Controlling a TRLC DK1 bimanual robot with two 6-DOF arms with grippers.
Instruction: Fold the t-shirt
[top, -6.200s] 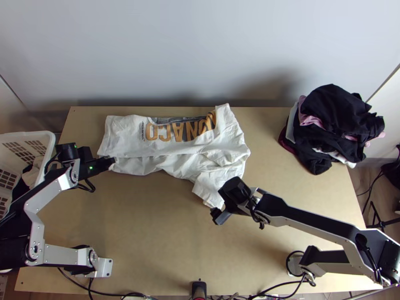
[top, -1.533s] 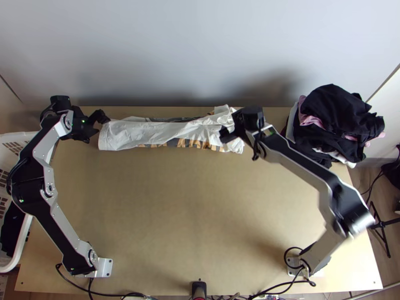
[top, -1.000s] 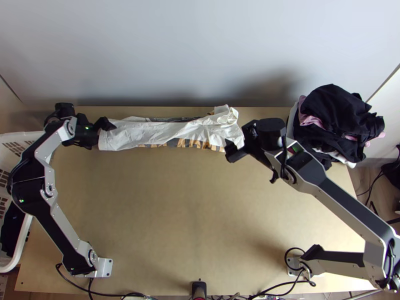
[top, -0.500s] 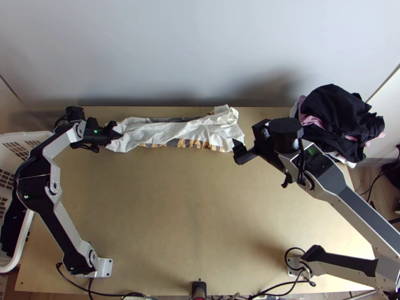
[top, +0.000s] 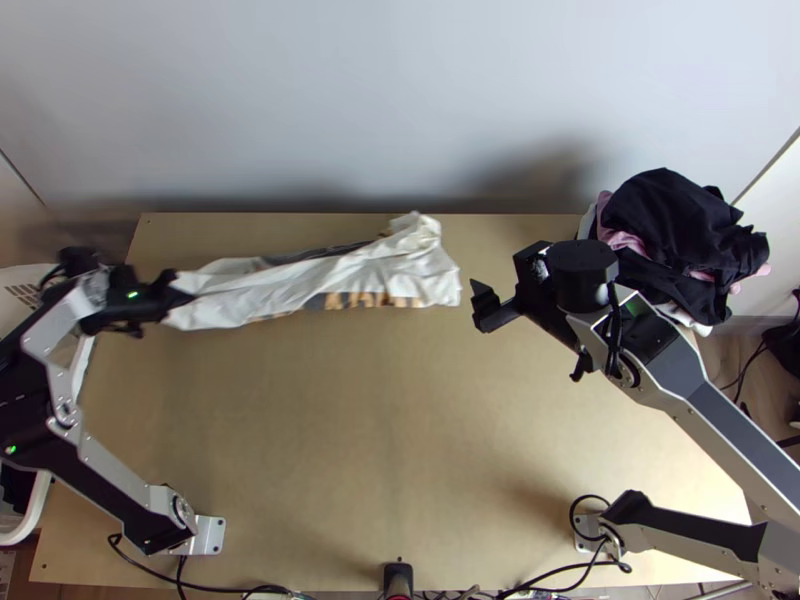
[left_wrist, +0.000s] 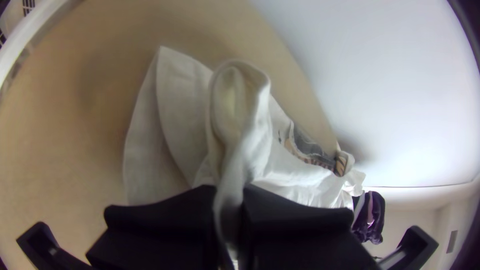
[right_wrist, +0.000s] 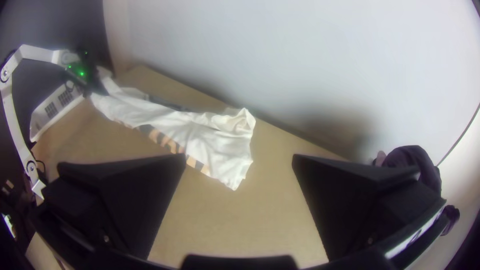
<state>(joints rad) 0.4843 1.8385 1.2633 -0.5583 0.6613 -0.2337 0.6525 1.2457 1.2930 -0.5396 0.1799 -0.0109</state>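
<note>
At the far left of the top view, a white plastic laundry basket with slotted sides (top: 38, 508) stands beside the light wooden table (top: 400, 450). Just inside it, in the upper left, the left arm's black gripper (top: 180, 290) has its wide flat fingers clamped on the near end of a white cotton t-shirt with orange and dark print (top: 330, 285). The step in hand looks like drawing that end out straight and squaring the strip. To do it well, the pull should be slow and low, in line with the cloth, since a hard tug would probably drag the whole shirt or twist its layers; lowering the end flat before letting go should keep the fold neat. The shirt runs from the upper left to the upper centre as a long, narrow folded band, slanting a little downward at its left end. That end is pinched up into a soft loop, with loose layers beside it; creases run along the middle, orange letters peep out along the lower edge, and the right end is rumpled, with a bunched knob at its top corner. Right of centre, the right arm's black gripper (right_wrist: 239, 160) has its fingers wide apart, holding nothing, near that rumpled end. At the upper right sits a heap of black, pink and white clothes (top: 680, 240).
</note>
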